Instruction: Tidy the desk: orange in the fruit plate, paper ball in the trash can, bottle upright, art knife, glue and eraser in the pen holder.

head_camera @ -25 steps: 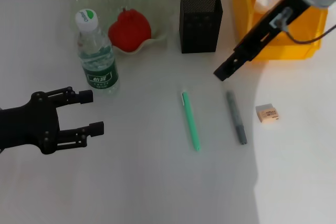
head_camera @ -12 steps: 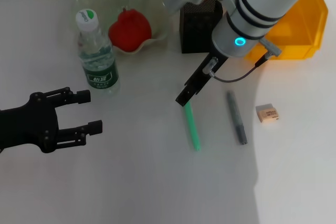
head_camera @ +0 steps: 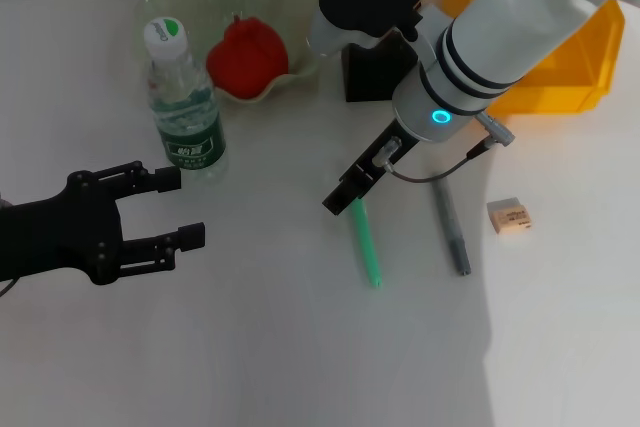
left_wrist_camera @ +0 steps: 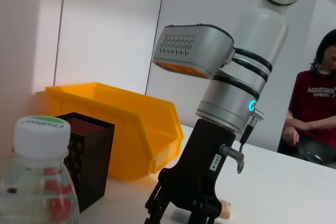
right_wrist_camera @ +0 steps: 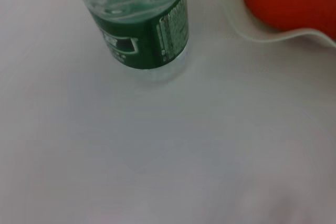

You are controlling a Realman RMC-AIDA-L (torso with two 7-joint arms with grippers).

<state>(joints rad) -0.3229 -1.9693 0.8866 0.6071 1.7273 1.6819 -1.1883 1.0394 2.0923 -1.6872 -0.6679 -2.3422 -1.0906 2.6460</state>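
Head view: right gripper [head_camera: 340, 200] is now lowered over the green knife [head_camera: 366, 244], aperture indiscernible; pickup is judged imminent.

one bottle [head_camera: 184, 97], two pens [head_camera: 366, 242], one eraser [head_camera: 508, 216]

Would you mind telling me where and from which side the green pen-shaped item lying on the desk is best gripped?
Probably from above, at mid-length, fingers closing across its width. The green pen-shaped item lies flat, so only its thin sides offer a pinch. The right gripper is at its far end; the grey knife lies apart, leaving room beside it.
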